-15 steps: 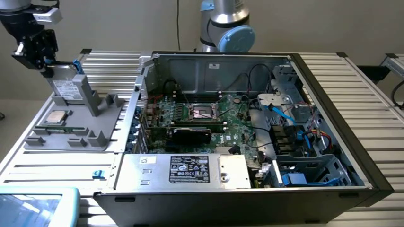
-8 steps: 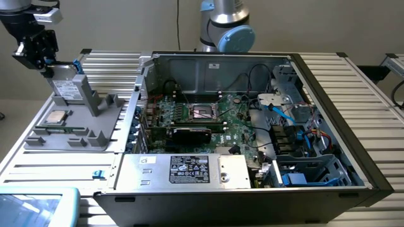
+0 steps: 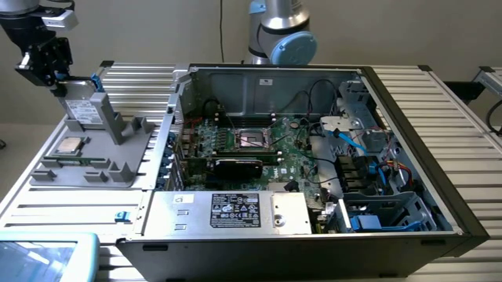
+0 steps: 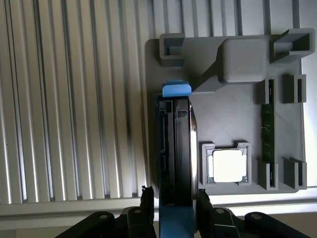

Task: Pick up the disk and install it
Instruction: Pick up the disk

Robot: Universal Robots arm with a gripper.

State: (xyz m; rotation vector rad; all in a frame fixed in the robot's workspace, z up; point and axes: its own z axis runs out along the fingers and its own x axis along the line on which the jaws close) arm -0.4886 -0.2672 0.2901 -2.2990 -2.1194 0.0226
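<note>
The disk (image 3: 82,110) stands on edge in the grey holder tray (image 3: 117,160) at the exterior view's left, its white label facing out and a blue carrier tab at its top. My gripper (image 3: 58,87) sits on the disk's upper end. In the wrist view the disk (image 4: 176,148) appears edge-on, dark with blue tabs at both ends, and my gripper (image 4: 174,194) straddles it. One black fingertip (image 4: 147,194) lies against each flat side, so the jaws are shut on the disk.
On the tray (image 4: 233,114) are a square silver processor chip (image 4: 228,166) and a memory stick (image 4: 268,124). The open computer case (image 3: 314,153) lies at the exterior view's right, with a drive cage (image 3: 388,214) holding a blue-fronted drive (image 3: 365,223). A tablet (image 3: 39,255) sits at the near left corner.
</note>
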